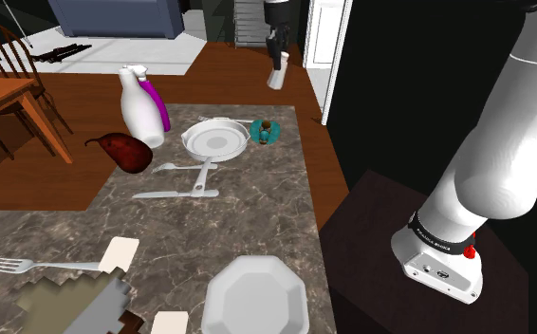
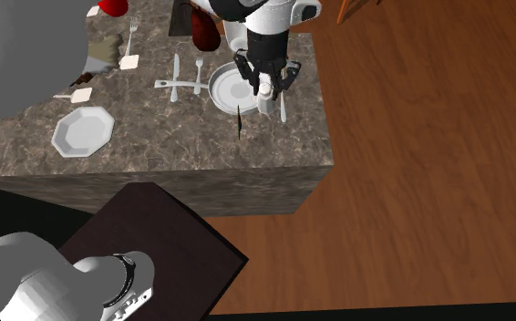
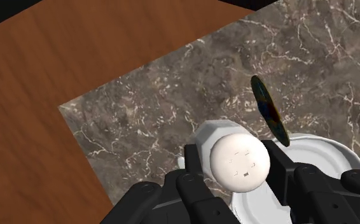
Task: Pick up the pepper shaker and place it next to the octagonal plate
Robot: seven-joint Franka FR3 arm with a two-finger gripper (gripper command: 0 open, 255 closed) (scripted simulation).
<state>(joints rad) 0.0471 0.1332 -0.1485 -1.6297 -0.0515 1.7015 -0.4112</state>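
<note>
White pepper shaker [image 3: 239,163] in hand [image 3: 236,168] (snug)

White pepper shaker [image 3: 239,164]; black claw [image 2: 266,78]; grey-brown veined countertop [image 3: 172,114]; white octagonal plate [image 1: 255,299].

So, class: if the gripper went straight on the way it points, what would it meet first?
Likely the table, beside the round pan, with the clasped shaker touching down first; depth is unclear.

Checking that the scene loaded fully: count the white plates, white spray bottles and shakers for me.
White plates: 1, the octagonal plate
White spray bottles: 1, the spray bottle
Shakers: 1, the pepper shaker clasped in the claw
Total: 3
</note>
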